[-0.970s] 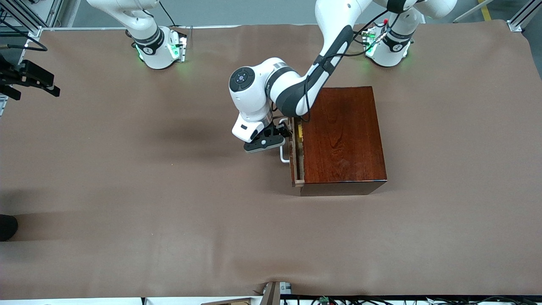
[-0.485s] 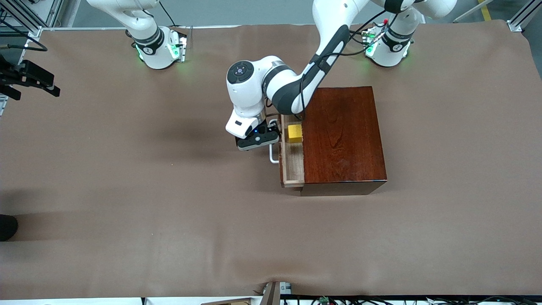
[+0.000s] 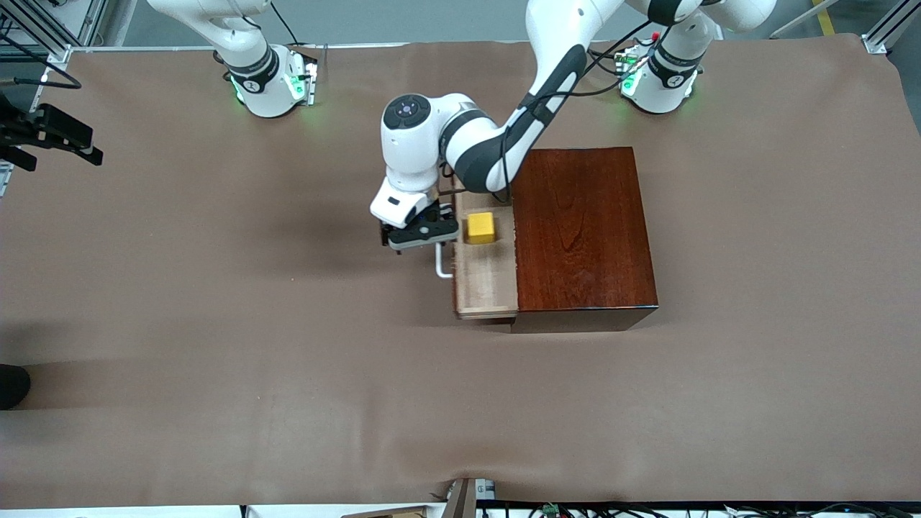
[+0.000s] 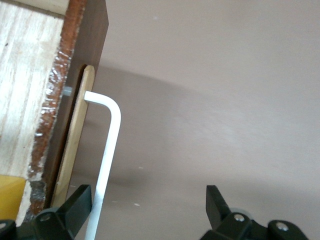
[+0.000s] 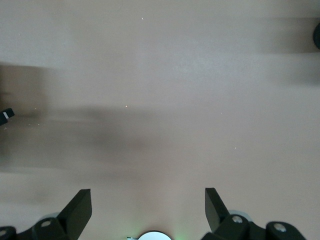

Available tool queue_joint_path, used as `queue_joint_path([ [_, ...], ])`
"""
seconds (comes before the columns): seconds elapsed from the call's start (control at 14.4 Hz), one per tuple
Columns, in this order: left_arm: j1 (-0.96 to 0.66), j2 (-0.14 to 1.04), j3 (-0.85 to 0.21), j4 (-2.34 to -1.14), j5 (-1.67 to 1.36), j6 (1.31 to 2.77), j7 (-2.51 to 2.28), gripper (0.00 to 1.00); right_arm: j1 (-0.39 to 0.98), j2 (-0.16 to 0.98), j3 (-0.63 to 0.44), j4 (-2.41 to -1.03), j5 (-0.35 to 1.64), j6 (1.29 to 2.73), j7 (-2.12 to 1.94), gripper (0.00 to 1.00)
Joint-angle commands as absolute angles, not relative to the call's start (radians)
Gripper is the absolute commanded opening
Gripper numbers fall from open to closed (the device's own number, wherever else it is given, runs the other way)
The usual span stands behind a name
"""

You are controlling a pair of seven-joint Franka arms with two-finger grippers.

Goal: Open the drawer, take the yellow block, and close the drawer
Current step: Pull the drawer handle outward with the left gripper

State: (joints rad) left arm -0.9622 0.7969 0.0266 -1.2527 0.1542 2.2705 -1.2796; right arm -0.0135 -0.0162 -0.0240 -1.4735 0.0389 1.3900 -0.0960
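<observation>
The drawer (image 3: 486, 266) stands part-way out of its dark wooden box (image 3: 583, 230) — the left gripper (image 3: 421, 234), fingers spread wide, hooks the white handle (image 4: 107, 150). The yellow block (image 3: 481, 227) sits exposed inside. The right gripper (image 5: 150, 210) waits wide open over bare tablecloth (image 5: 200, 75).

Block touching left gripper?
Apart. Front view: block lies in the drawer; left gripper is outside it at the handle, bare wood between them.

Brown cloth-covered table (image 3: 216, 324)
</observation>
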Motion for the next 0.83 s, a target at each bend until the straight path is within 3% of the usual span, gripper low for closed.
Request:
queue_joint_path([
  [0.0,-0.974,0.831,0.025,-1.189,0.146,2.296,-1.310,1.00,-0.034,-0.005,-0.012,-1.463,0.055,1.387,-0.104,1.00],
  [0.48,-0.969,0.809,0.037,-1.193,0.149,2.205,-1.299,1.00,-0.038,0.012,-0.012,-1.463,0.055,1.393,-0.107,1.00],
  [0.76,-0.936,0.697,0.035,-1.195,0.147,2.108,-1.293,1.00,-0.026,0.067,-0.011,-1.454,0.041,1.417,-0.110,1.00],
])
